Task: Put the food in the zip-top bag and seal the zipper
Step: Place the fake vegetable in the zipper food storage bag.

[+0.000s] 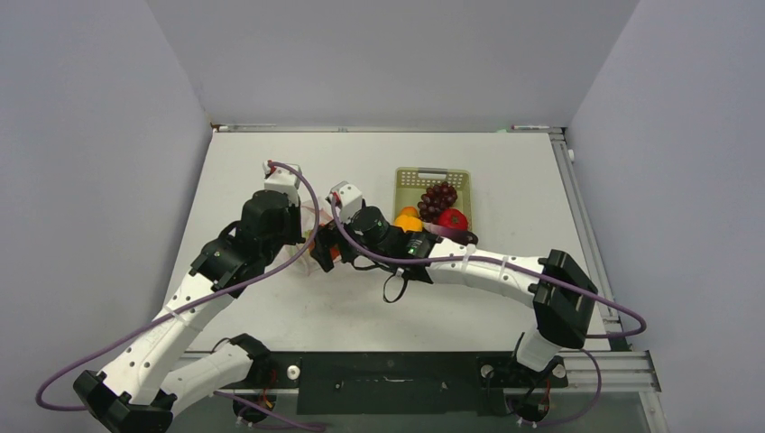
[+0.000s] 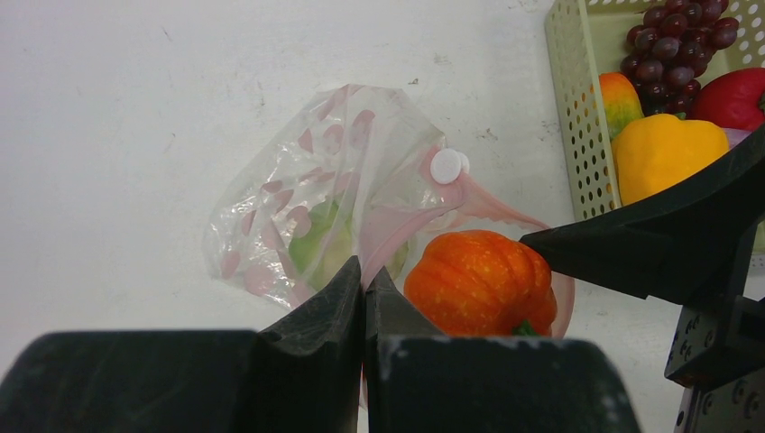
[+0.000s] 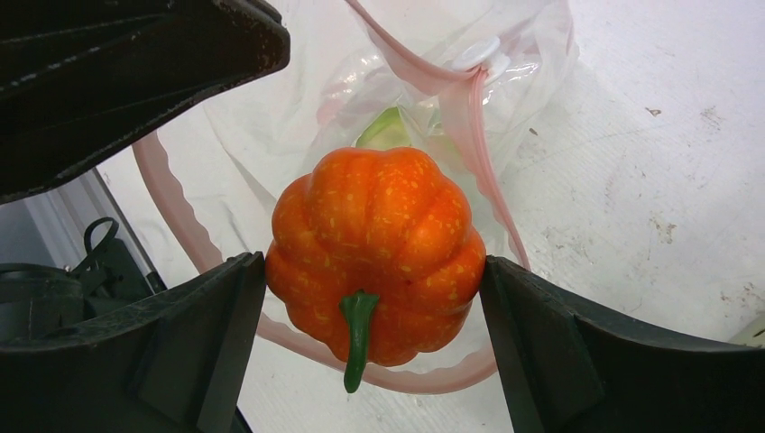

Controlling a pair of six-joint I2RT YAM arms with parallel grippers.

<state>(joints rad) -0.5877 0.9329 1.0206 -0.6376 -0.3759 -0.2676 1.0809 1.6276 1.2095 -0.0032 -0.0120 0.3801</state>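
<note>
Step in hand: load orange pumpkin [image 3: 374, 225] into the zip-top bag [image 2: 298, 180].

Right gripper [image 3: 372, 263]: clamped on the pumpkin's flanks, stem toward the wrist. The pumpkin hangs over the bag mouth, inside the zipper [image 3: 492, 162] loop as the right wrist view shows it.

Left gripper [image 2: 364, 280]: fingers pressed together, apparently pinching the near lip of the bag and holding the mouth up (the grip itself is hidden behind the fingers).

One green piece [image 2: 316, 239] lies deep inside the bag. The white slider [image 2: 447, 165] sits at the far end of the mouth. The basket [image 2: 577, 117], beside the bag on its slider side, holds the grapes [image 2: 677, 45], yellow pepper [image 2: 668, 153] and red piece [image 2: 735, 95], none bagged yet.

To do it well:
- Push the pumpkin past the zipper line, toward the green piece, before releasing; the mouth looks clearly wider than the pumpkin.
- Hold the lip raised meanwhile, or the film may fold shut.
- Release low; a round toy could roll back out.
- Withdraw without snagging the strip.
</note>
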